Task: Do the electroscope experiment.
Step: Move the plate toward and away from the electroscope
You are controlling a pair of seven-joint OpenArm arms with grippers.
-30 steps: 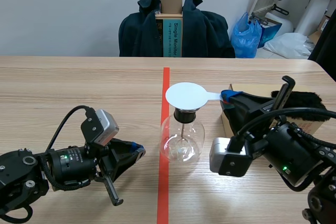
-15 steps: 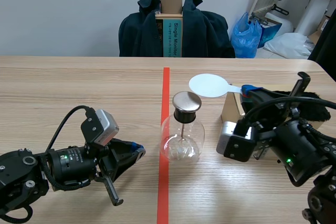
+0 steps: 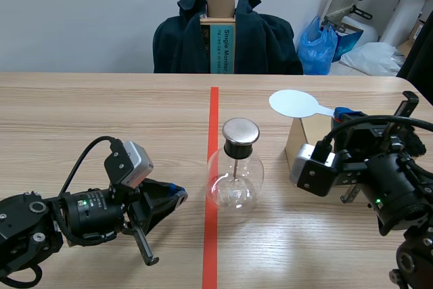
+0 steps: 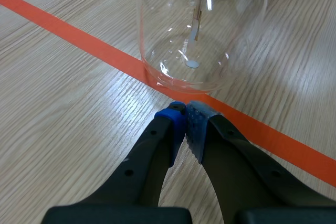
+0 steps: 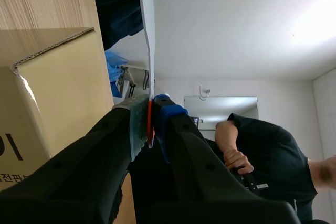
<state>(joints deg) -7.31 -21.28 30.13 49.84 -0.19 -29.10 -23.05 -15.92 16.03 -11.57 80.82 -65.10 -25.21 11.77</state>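
Flask, clear round glass w/ metal cap (image 3: pixel 234 179), on red tape line (image 3: pixel 214 109).
R gripper (image 3: pixel 342 113) clamped on flat white round paddle (image 3: pixel 292 103) above brown cardboard box (image 3: pixel 300 141); L gripper (image 3: pixel 177 194) closed, empty, just beside flask.

Flask (image 3: pixel 234 181) by tape line (image 3: pixel 211 235), box (image 3: pixel 301 141) right, paddle (image 3: pixel 293 103) above box

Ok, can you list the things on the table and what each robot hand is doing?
Glass flask: at the red tape line, metal cap on top
White paddle: in the air, right of the cap
Right gripper: shut on the paddle's handle
Left gripper: shut, empty, low by the flask
Cardboard box: below the paddle
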